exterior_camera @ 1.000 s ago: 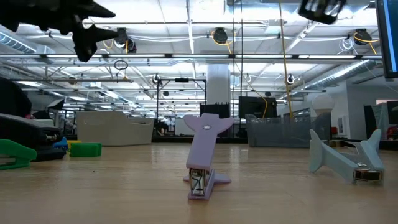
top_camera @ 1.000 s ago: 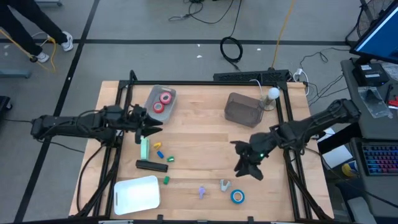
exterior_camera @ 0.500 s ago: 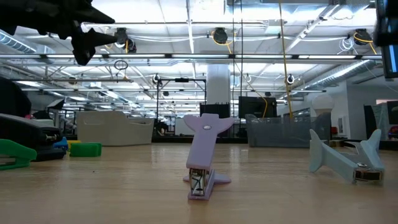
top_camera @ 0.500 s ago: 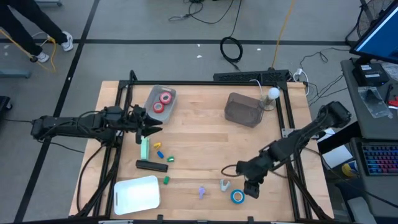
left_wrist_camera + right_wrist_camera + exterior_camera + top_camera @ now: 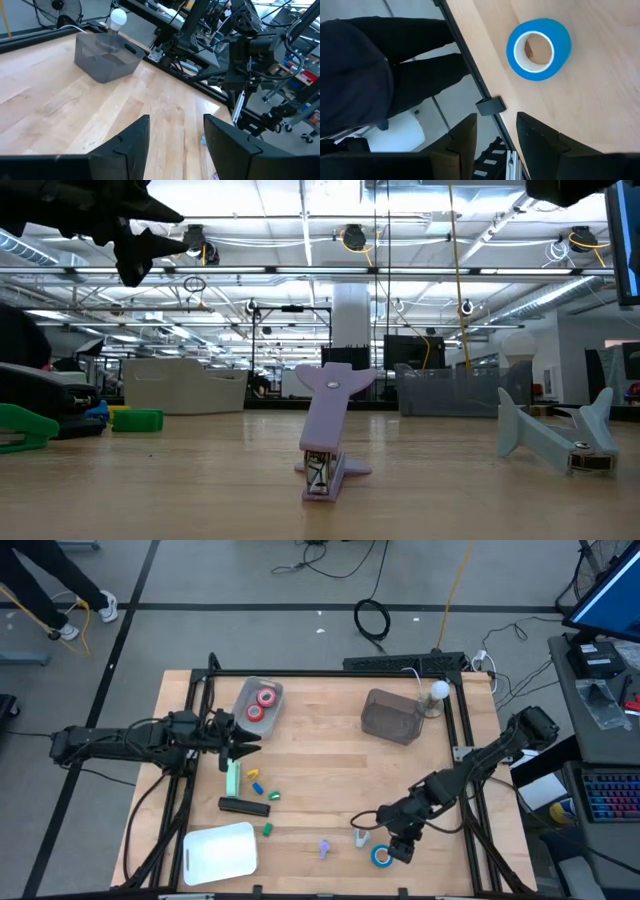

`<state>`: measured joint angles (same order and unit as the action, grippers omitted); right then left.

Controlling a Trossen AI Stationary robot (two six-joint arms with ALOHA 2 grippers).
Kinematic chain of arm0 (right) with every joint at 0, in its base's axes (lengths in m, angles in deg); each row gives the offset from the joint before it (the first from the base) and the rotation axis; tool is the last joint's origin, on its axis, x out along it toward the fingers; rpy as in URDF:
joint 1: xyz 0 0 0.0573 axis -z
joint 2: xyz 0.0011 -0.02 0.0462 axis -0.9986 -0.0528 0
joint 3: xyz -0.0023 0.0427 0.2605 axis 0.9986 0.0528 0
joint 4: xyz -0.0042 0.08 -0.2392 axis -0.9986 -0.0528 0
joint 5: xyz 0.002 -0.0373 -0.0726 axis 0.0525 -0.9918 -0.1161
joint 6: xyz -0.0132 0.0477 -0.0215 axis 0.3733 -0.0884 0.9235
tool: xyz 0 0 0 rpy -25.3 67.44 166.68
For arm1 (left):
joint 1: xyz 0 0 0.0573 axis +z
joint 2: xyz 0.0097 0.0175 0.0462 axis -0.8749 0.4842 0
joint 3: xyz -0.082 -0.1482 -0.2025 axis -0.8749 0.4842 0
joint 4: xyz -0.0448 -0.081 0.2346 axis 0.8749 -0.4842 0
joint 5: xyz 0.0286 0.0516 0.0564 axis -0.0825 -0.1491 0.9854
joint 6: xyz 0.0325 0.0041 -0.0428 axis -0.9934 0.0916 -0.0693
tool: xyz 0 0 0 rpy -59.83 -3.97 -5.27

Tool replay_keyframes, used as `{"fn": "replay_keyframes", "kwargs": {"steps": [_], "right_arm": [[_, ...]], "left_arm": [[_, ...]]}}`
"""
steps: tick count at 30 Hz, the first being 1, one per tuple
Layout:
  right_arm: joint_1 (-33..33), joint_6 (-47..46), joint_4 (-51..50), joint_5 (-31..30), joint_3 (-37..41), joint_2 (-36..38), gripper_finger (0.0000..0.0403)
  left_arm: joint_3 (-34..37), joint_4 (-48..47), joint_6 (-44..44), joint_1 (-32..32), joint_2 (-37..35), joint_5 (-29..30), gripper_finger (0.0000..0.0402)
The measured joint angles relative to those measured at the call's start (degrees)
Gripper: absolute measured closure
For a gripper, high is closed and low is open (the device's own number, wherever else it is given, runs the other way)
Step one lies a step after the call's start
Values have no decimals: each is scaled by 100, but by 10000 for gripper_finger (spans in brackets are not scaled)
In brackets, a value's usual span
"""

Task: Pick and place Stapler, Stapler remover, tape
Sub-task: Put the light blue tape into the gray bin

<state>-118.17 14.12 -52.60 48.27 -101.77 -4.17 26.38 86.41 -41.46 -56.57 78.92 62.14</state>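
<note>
A grey floor point(image 5: 250, 580) crossed by dark lines fills the upper part of the high view, with a coiled black cable point(image 5: 372, 618) at top centre and a yellow cord point(image 5: 455, 580) running down beside it. At the right edge stand a desk with a keyboard point(image 5: 610, 795) and a monitor point(image 5: 610, 590) (screen glowing blue). The low view shows rows of ceiling lights point(image 5: 300, 200) and a white pillar point(image 5: 350, 315).

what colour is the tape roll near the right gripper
Blue with a pale centre: the tape roll shows best in the right wrist view.
</note>
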Motion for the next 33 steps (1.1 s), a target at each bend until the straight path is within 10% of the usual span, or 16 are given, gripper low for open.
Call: {"fn": "replay_keyframes", "kwargs": {"steps": [33], "right_arm": [[-14,-349,302,-1151,2,-13,143]], "left_arm": [[-4,0,-10,0,0,-72,213]]}}
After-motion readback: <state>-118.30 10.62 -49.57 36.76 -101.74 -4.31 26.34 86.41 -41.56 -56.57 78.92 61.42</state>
